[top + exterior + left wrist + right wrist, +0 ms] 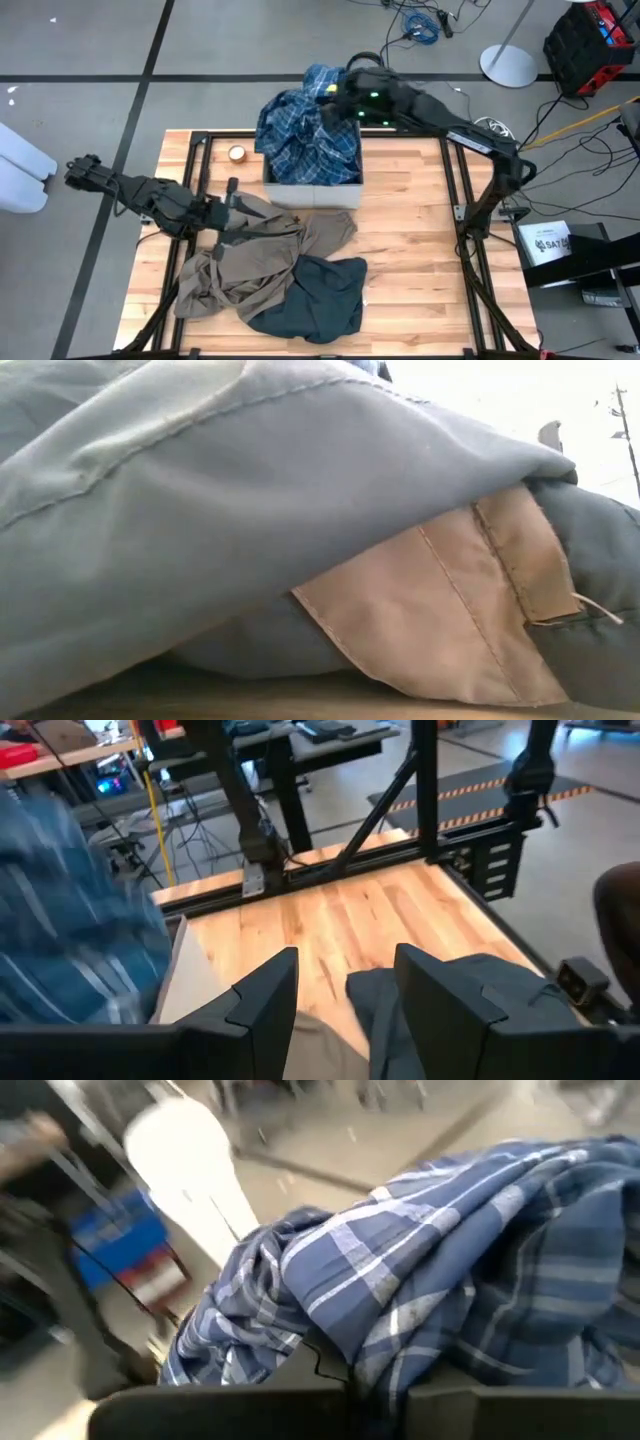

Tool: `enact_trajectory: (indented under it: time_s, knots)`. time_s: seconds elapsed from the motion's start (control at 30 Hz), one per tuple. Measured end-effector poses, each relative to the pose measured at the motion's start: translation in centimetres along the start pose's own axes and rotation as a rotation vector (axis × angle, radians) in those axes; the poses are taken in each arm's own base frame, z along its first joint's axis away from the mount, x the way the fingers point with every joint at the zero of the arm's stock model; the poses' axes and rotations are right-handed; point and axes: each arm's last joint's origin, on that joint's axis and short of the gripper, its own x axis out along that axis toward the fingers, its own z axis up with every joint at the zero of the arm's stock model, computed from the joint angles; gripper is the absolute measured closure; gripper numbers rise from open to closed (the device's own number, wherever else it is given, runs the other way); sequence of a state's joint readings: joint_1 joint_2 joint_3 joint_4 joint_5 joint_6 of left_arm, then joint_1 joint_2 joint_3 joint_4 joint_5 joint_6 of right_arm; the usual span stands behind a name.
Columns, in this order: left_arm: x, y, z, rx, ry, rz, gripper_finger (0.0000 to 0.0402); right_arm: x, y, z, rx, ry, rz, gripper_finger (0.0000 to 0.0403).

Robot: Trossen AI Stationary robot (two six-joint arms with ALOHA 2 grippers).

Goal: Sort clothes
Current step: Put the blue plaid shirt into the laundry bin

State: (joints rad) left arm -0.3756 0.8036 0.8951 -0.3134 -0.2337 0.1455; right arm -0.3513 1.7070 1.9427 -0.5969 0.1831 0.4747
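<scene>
Two grippers work: right gripper, fingers pinching the blue plaid shirt over the box; left gripper, fingers spread, above the tan-brown garment.

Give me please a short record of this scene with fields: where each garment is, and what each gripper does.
blue plaid shirt: draped over the beige fabric box at the table's far edge
tan-brown garment: spread on the wooden table, near side
dark slate garment: beside the tan one, partly overlapping it
left gripper: open, at the tan garment's edge, holding nothing
right gripper: shut on the plaid shirt, over the box
</scene>
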Motion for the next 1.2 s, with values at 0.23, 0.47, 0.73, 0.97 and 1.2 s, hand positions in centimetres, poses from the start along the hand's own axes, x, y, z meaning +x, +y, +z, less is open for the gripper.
enact_trajectory:
  time_s: [0.23, 0.47, 0.73, 0.97, 1.2]
  knots:
    - [-2.1, 0.5, 0.0, -0.010, -0.019, 0.000, 0.0223, 5.1, -2.0, -3.8, -0.060, 0.227, -0.146, 0.0402]
    - [-2.0, 0.4, -0.2, -0.008, -0.011, -0.001, 0.0223, 10.7, -2.5, -7.5, -0.109, 0.313, -0.167, 0.0403]
    - [-1.9, 0.4, -0.2, -0.007, -0.005, -0.002, 0.0224, 15.6, -2.7, -13.0, -0.171, 0.440, -0.192, 0.0403]
    - [-1.8, 0.4, -0.3, -0.006, 0.000, -0.003, 0.0224, 16.6, -3.8, -16.5, -0.182, 0.657, -0.255, 0.0403]
    - [-1.8, 0.4, -0.3, -0.008, -0.002, -0.003, 0.0224, 16.4, -4.4, -16.9, -0.086, 0.768, -0.191, 0.0397]
